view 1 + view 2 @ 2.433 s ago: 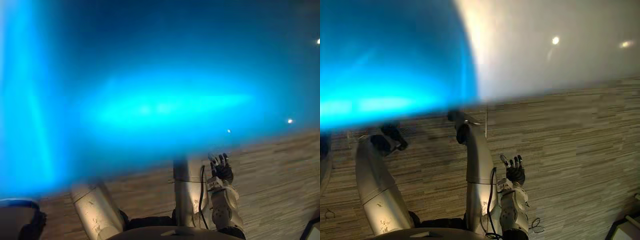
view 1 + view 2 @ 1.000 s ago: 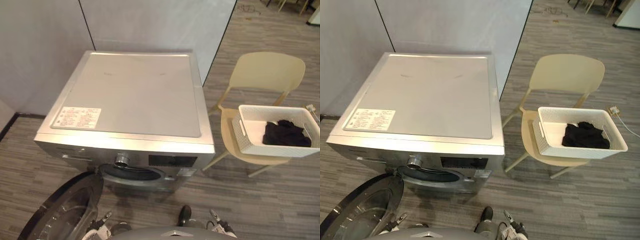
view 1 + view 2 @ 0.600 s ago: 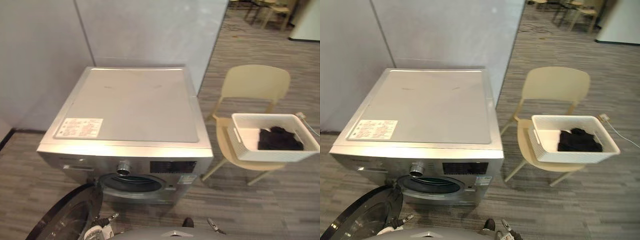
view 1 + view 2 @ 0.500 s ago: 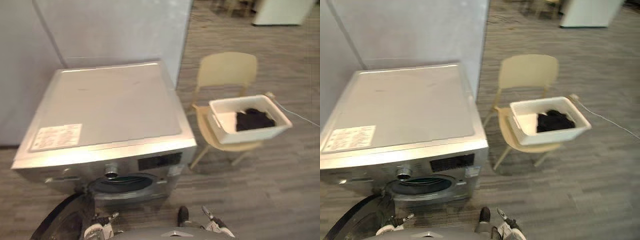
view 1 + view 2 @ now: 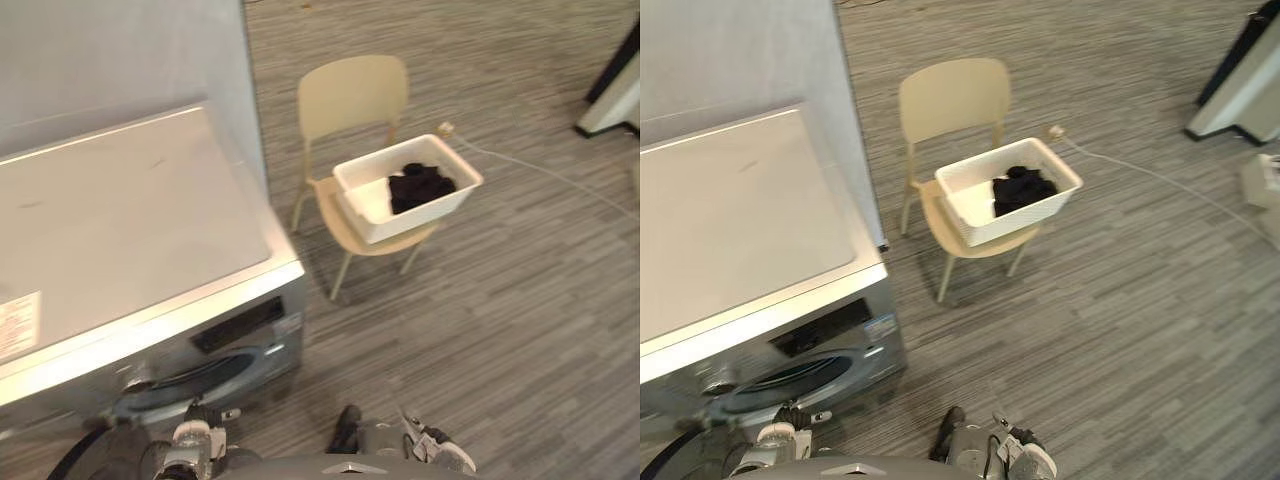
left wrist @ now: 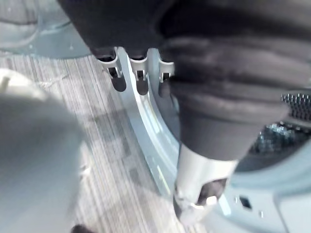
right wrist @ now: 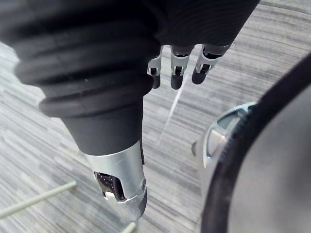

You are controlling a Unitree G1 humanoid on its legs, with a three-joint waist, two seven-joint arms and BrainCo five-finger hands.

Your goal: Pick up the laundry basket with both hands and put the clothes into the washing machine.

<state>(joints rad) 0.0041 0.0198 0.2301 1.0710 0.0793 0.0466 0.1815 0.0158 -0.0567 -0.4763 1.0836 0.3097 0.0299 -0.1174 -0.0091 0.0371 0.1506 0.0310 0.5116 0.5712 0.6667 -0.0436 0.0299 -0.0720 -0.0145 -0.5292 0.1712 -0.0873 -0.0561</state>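
Laundry basket (image 5: 405,224) sitting raised on chair (image 5: 352,95), likely easing two-handed lifting; left robot hand (image 6: 138,80), right robot hand (image 7: 176,73) hanging loose-fingered, holding nothing.

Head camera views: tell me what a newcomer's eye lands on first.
The white laundry basket with dark clothes in it, sitting on a beige chair in the upper middle. Next, the silver washing machine at the left, its round opening facing the robot.
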